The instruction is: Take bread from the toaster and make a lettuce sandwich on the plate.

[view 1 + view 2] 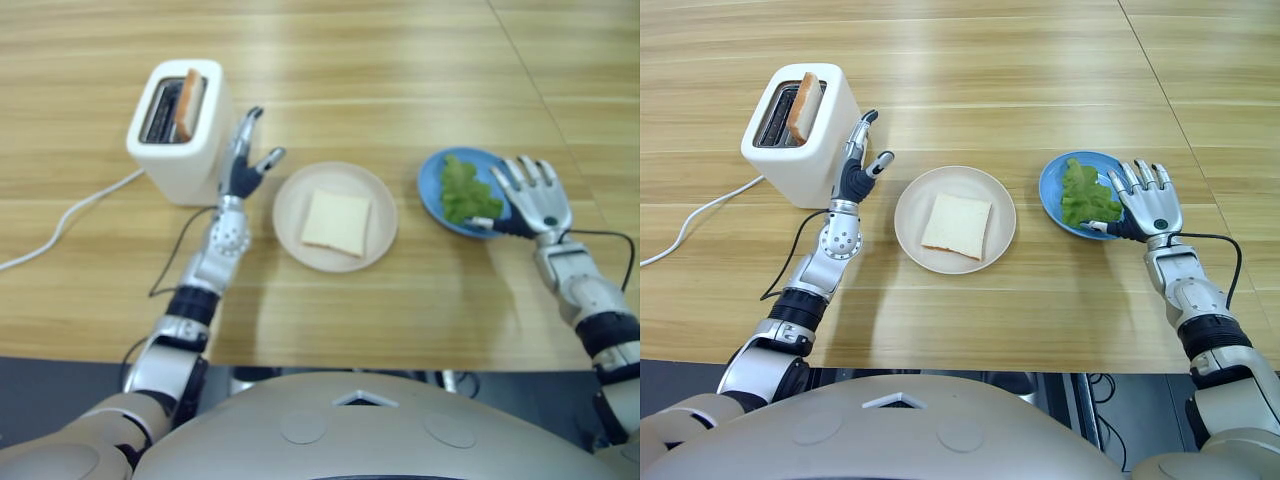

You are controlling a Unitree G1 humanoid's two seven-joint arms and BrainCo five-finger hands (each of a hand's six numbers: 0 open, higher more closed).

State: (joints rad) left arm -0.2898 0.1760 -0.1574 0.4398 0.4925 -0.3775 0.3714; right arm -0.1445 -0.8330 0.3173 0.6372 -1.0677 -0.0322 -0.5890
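A white toaster [800, 135] stands at the left of the table with one slice of bread [805, 106] sticking up from a slot. My left hand [857, 165] is just right of the toaster, fingers spread and holding nothing. A beige plate [910, 200] in the middle carries one white bread slice [957, 226]. At the right, a blue plate [1052, 185] holds green lettuce [1082, 195]. My right hand [1148, 205] rests at that plate's right edge, fingers open, thumb touching the lettuce's near edge.
The toaster's white cord [700, 217] trails off to the left across the wooden table [970, 90]. Thin black cables [1215, 240] run along both forearms.
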